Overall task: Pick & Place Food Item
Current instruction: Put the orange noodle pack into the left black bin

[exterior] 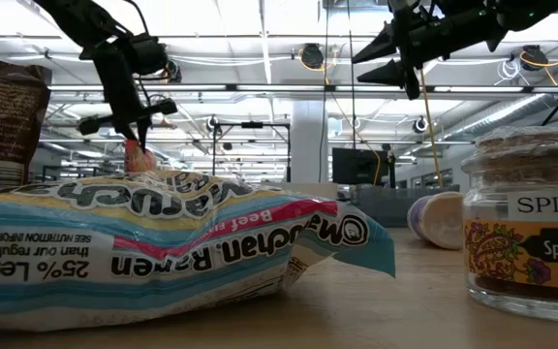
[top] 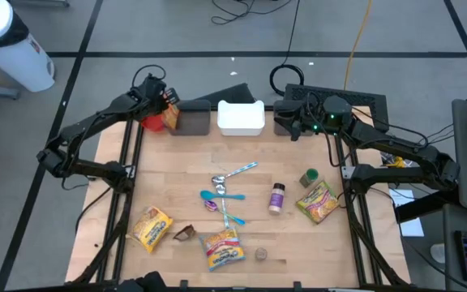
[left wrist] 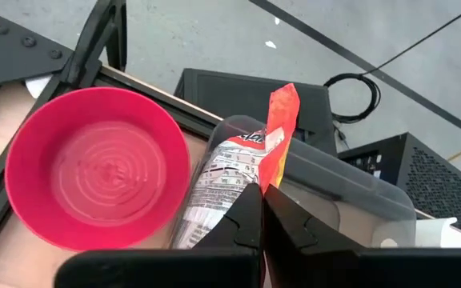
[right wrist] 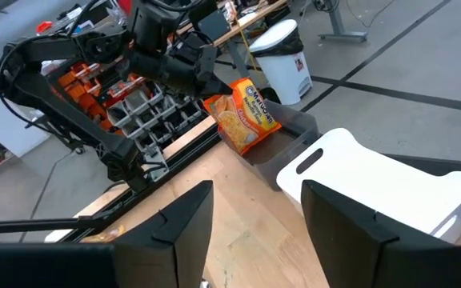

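"Noodles, where are they?"
"The left gripper (left wrist: 262, 200) pinches the orange noodle packet (top: 169, 118) over the gray bin (top: 193, 119) (beside the red bowl (left wrist: 94, 168))."
"And the right gripper (top: 280, 120)?"
"Open, holding nothing, near the white bin (top: 241, 118)."

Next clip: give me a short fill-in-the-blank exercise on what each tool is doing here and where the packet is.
1. The left tool is shut on an orange ramen ____.
2. That packet hangs over the ____ bin.
3. Beside that bin sits a ____ bowl.
4. The right tool is open and holds ____.

Missing words: packet; grey; red; nothing
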Tool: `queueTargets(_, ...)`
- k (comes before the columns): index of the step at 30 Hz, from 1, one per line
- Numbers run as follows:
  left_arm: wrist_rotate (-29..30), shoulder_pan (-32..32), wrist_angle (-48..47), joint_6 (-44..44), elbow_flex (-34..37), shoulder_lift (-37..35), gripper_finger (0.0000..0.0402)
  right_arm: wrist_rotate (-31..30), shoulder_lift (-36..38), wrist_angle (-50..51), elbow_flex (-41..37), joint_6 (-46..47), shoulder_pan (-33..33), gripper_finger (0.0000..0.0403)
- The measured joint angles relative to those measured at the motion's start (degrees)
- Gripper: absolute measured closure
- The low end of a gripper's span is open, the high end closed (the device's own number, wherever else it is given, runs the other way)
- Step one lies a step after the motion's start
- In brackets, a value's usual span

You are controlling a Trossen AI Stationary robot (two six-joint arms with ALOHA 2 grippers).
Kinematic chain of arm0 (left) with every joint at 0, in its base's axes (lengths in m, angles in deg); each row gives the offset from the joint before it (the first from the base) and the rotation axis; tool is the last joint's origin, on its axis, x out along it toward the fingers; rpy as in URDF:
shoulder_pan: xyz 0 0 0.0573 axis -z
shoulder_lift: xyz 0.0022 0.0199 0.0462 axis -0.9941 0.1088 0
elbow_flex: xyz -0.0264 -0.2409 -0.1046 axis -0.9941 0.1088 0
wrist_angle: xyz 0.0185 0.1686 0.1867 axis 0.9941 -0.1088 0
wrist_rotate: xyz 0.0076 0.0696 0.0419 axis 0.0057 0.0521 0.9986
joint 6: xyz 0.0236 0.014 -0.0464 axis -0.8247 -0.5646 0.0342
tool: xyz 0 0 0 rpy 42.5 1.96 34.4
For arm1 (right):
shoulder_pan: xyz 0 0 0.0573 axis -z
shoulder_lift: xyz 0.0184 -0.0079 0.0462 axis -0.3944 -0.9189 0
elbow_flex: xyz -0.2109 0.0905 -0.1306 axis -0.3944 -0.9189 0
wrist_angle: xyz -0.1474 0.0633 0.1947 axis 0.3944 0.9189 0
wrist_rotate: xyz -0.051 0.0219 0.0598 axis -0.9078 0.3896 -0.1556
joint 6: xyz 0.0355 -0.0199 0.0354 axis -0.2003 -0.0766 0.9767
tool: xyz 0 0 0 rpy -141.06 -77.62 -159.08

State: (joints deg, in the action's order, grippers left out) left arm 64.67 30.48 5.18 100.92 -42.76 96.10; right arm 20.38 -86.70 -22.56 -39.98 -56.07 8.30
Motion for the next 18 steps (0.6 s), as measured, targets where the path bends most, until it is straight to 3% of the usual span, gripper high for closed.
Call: queueTargets(18, -0.77, 0.62, -1.14, -1.77, 0.02, 2.12, 0.0401, 0.02, 0.0, 0.0, 0.0, 0.0, 0.0, 0.022)
